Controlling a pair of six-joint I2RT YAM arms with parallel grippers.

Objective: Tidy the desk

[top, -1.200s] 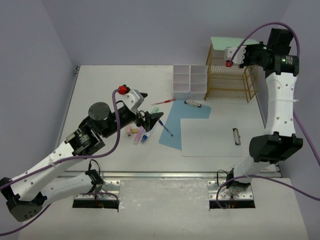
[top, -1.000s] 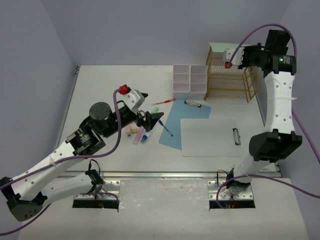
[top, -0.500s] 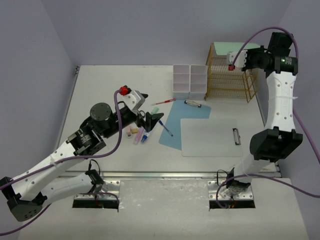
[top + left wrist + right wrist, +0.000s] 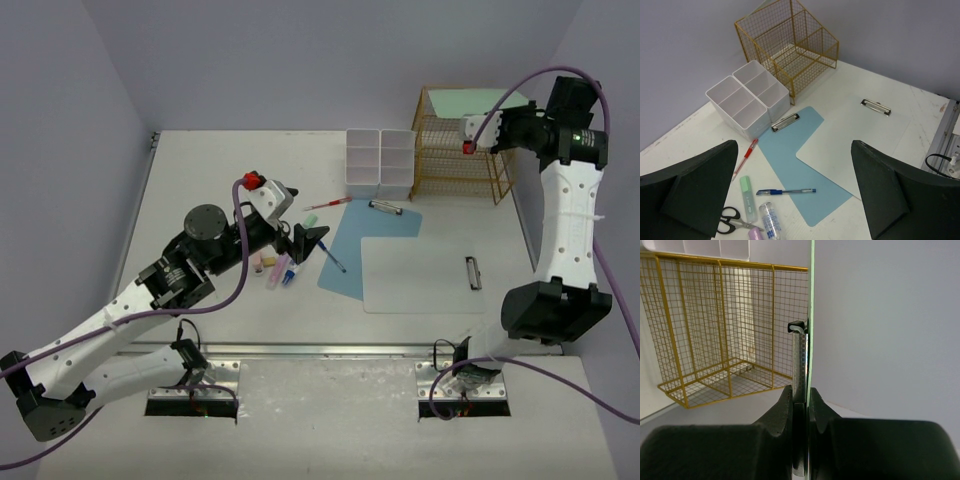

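The white desk (image 4: 200,170) holds scattered stationery. My right gripper (image 4: 508,126) is shut on the metal clip end of a green clipboard (image 4: 470,99), held in the air above the gold wire rack (image 4: 460,160). In the right wrist view the jaws (image 4: 801,395) pinch the clip, the green board (image 4: 811,315) stands edge-on, and the rack (image 4: 715,330) lies beyond. My left gripper (image 4: 300,225) is open and empty, hovering over a blue pen (image 4: 785,191), a green highlighter (image 4: 747,197), scissors (image 4: 732,220) and a clear tube (image 4: 771,220).
A blue clipboard (image 4: 360,250) lies partly under a white clipboard (image 4: 420,275) mid-desk. A white compartmented organizer (image 4: 380,162) stands left of the rack, with a red pen (image 4: 327,203) in front. Small erasers (image 4: 268,262) lie by the scissors. A metal rail (image 4: 330,350) runs along the near edge.
My right arm has drawn back to the right with the green clipboard, which now shows more fully above the rack. My left gripper has shifted slightly right.
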